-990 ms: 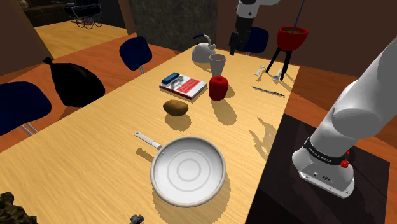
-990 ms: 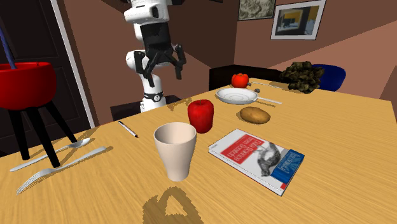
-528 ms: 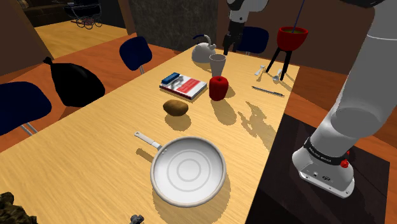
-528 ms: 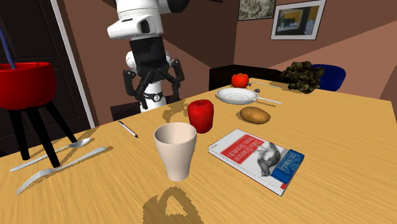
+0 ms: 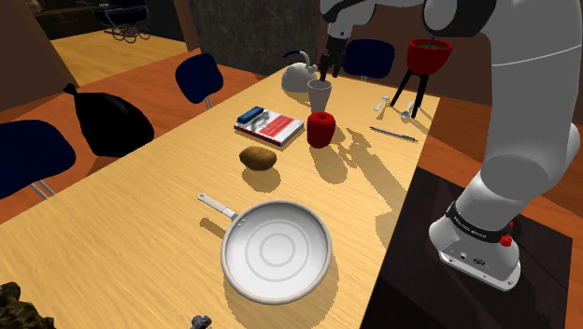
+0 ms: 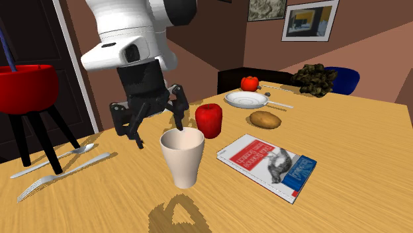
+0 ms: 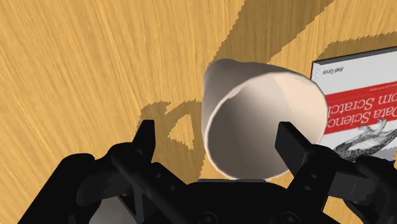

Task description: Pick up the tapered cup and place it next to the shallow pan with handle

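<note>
Gripper: lowered since a second ago to the tapered cup, fingers apart astride its rim. Cup: upright, far end of table, book just beside. Pan: well apart, bare table around it.

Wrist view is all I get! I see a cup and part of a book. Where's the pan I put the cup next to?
Observer: In the shoulder view the pan lies far down the table from the cup, near the view's bottom edge.
Operator: Is anything in between?
Observer: Yes, a red apple stands close beside the cup on the pan's side, and a potato lies further along.
Operator: How low is my tool?
Observer: In the second exterior view the tool is open, its fingertips about level with the cup's rim, not down its sides.
</note>
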